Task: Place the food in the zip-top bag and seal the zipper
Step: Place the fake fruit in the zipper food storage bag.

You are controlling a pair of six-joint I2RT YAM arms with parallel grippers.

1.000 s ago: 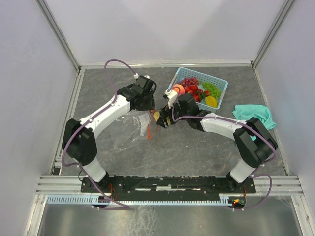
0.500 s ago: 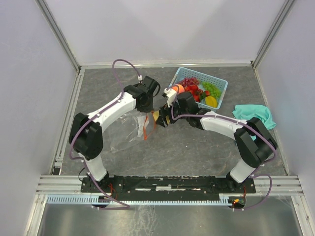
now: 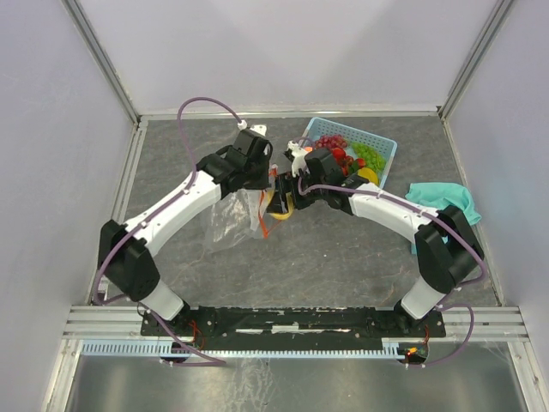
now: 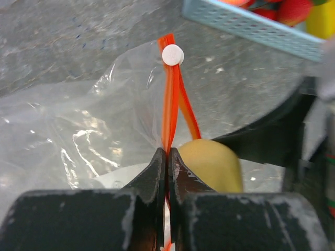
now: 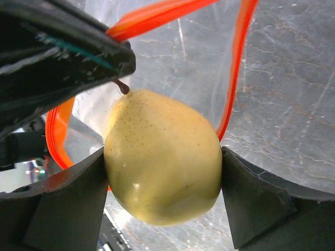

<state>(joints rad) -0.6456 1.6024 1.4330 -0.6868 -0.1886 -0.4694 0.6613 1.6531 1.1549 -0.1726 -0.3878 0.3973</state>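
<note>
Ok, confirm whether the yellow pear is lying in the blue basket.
No, the right end effector grips the yellow pear right beside the orange zipper.

The bag was thin clear plastic, crinkly and shiny. Its zipper was smooth orange plastic with a matt white slider. The yellow toy fruit looked smooth and a bit glossy, with tiny brown specks. The left gripper had matt black fingers. The table was dull grey, like speckled stone. The basket was light-blue plastic.

Left of basket, zip-top bag with pear at mouth; cloth farthest right.
</note>
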